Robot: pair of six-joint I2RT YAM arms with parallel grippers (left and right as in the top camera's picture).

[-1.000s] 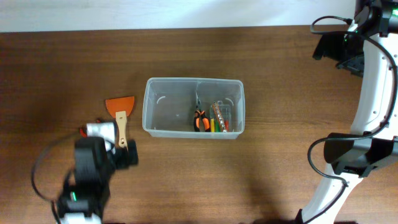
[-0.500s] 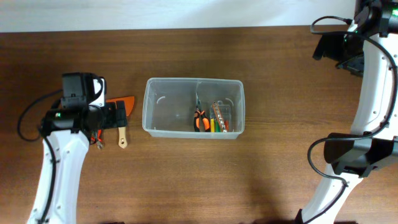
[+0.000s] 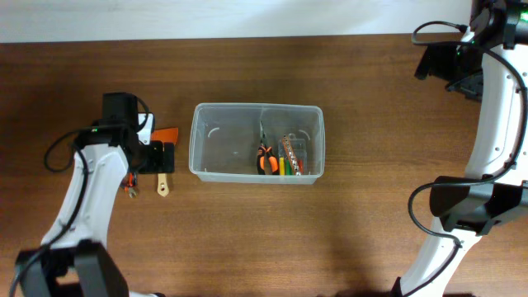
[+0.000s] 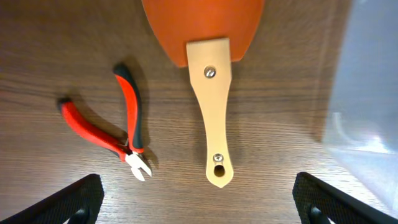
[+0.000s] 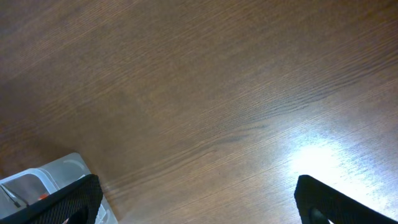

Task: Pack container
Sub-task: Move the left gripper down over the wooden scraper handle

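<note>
At the far left of the table point(image 3: 346, 239), the side cutters point(image 4: 118, 134) lie flat with their red-and-black handles splayed, loose on the wood and touching nothing. Just to their right lies the scraper point(image 4: 214, 112), its orange blade pointing away from the wrist camera and its pale wooden handle running straight back toward it. The left gripper point(image 4: 198, 178) hangs directly over that handle with its jaws spread wide, one finger on each side of the handle's holed end and neither touching it; it grasps nothing. That alignment looks like a setup for a pinch across the narrow handle, probably the easiest part of the scraper to close on, since the blade is broad and lies thin against the table. Right of the scraper, close but apart, stands the container point(image 3: 224, 142), upright near the middle of the table with its open top facing up, so tools can be dropped in from above. Its left half is bare; the orange-handled pliers point(image 3: 265, 160) and a small clear case point(image 3: 295, 153) sit in its right half, which leaves room for the long scraper. Well to the right, the right gripper point(image 5: 199, 180) is parked above bare wood, jaws wide apart and holding nothing, out of the working arm's way; only a corner of the container shows at the edge of its view.
</note>
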